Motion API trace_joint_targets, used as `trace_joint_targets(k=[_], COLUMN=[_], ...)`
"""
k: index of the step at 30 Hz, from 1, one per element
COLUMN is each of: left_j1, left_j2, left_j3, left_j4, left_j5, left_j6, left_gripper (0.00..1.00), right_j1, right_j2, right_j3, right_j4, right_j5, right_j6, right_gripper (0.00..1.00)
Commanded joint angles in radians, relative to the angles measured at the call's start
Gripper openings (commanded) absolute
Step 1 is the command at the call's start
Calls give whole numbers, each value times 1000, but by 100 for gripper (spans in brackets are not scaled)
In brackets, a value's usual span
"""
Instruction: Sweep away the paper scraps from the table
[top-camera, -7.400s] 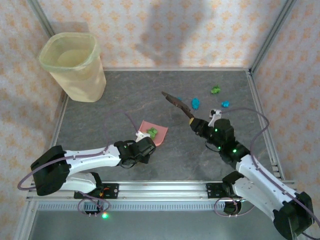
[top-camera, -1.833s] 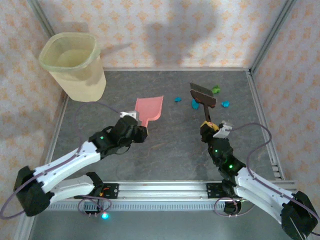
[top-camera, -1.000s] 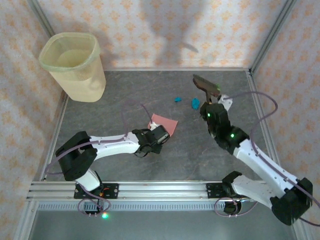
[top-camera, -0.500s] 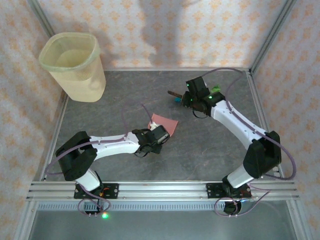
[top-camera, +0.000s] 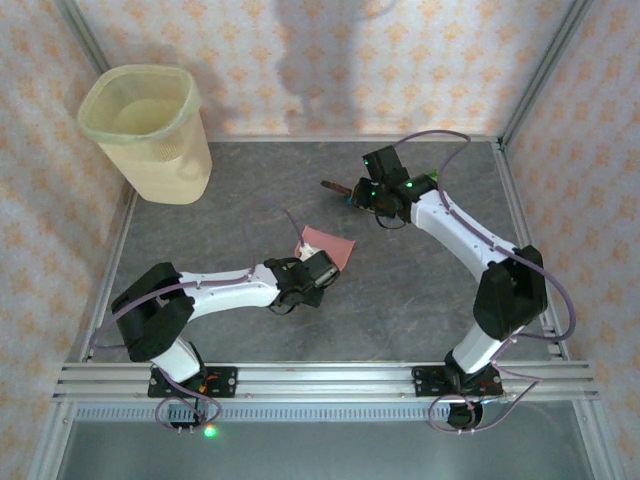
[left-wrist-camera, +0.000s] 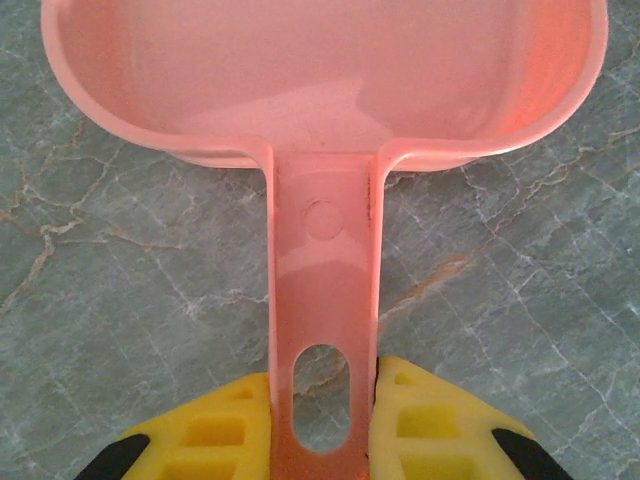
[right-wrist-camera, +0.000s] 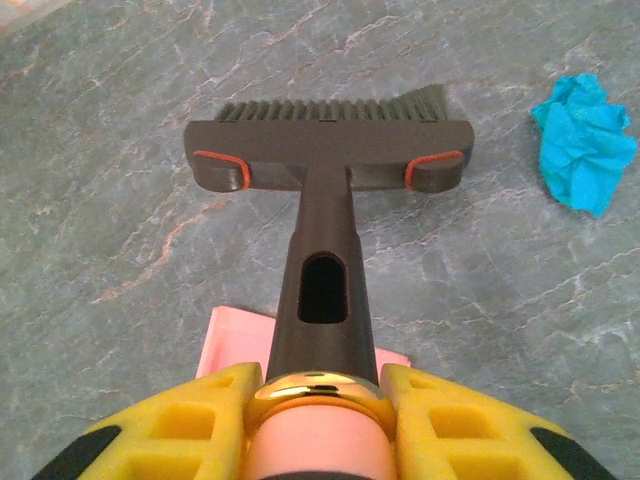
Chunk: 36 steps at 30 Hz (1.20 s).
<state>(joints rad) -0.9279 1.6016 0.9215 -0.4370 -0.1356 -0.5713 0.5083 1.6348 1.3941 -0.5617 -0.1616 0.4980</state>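
My left gripper (top-camera: 300, 281) is shut on the handle (left-wrist-camera: 322, 300) of the pink dustpan (top-camera: 331, 246), which lies on the dark grey table (top-camera: 220, 220) near the middle; its scoop (left-wrist-camera: 320, 80) looks empty. My right gripper (top-camera: 378, 196) reaches to the far middle and is shut on the handle of a dark hand brush (right-wrist-camera: 330, 150), bristles down at the table and pointing left. A crumpled teal paper scrap (right-wrist-camera: 585, 140) lies to the right of the brush head in the right wrist view. Other scraps are hidden behind the right arm.
A pale yellow bin (top-camera: 150, 130) stands at the far left corner. Aluminium rails (top-camera: 520, 230) border the table, and wallpapered walls rise behind it. A corner of the dustpan (right-wrist-camera: 235, 345) shows below the brush handle in the right wrist view.
The right arm has stretched out and swung the brush left from the far right area to the far middle. The left arm and dustpan have stayed put for the last second.
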Motion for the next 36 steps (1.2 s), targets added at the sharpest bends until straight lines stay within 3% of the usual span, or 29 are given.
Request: trace_joint_targets(k=[1, 11, 16, 20, 26, 36], left_j1=[-5, -3, -3, -4, -3, -3], left_j2=[-11, -5, -12, -10, -9, -4], left_j3=[3, 7, 4, 4, 4, 7], left_j4=[-34, -38, -34, -34, -35, -40], left_j5=[-61, -61, -63, -64, -66, -74], left_j6=[-21, -19, -22, -24, -25, -30], left_gripper=[0, 0, 0, 0, 0, 0], right_j1=[19, 24, 20, 9, -8, -9], right_j2=[-77, -287, -415, -475, -406, -195], right_j3=[-79, -245, -326, -345, -317, -200], right_j4=[51, 109, 173, 181, 240, 235], right_j5=[-26, -203, -211, -133, -86, -188], right_j6=[44, 240, 320, 329, 323, 308], right_gripper=[0, 0, 0, 0, 0, 0])
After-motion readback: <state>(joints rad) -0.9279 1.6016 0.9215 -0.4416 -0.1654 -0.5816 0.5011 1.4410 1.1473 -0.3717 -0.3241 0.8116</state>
